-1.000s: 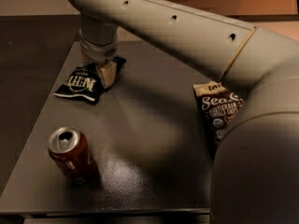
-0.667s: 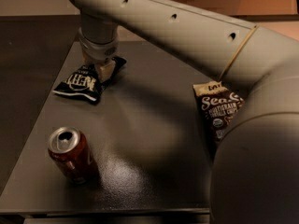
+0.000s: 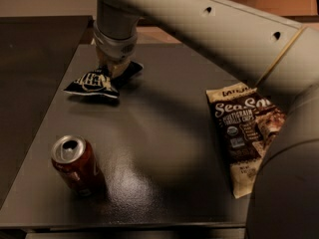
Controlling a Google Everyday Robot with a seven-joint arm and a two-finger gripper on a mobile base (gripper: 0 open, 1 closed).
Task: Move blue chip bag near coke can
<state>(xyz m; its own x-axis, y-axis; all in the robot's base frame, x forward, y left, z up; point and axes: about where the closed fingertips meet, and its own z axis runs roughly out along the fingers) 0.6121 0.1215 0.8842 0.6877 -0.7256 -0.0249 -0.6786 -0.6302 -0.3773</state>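
Note:
The blue chip bag [image 3: 92, 83] is dark navy with white lettering and is at the far left of the dark table [image 3: 164, 133]. My gripper [image 3: 113, 67] comes down from above and is shut on the bag's middle. One end of the bag sticks out to the left of the fingers and the other end to the right. The bag's left end looks slightly raised over its shadow. The coke can [image 3: 76, 164], red-brown with a silver top, stands upright near the table's front left, well in front of the bag.
A larger tan-and-brown "Sea Salt" bag [image 3: 244, 133] lies flat at the table's right side. My arm [image 3: 209, 29] stretches across the top of the view, and its lower part blocks the bottom right corner. The table's left edge runs close to the bag and the can.
My gripper has closed on the blue chip bag and come up a little. The bag has shifted a little to the right and bunched between the fingers. The can has not moved.

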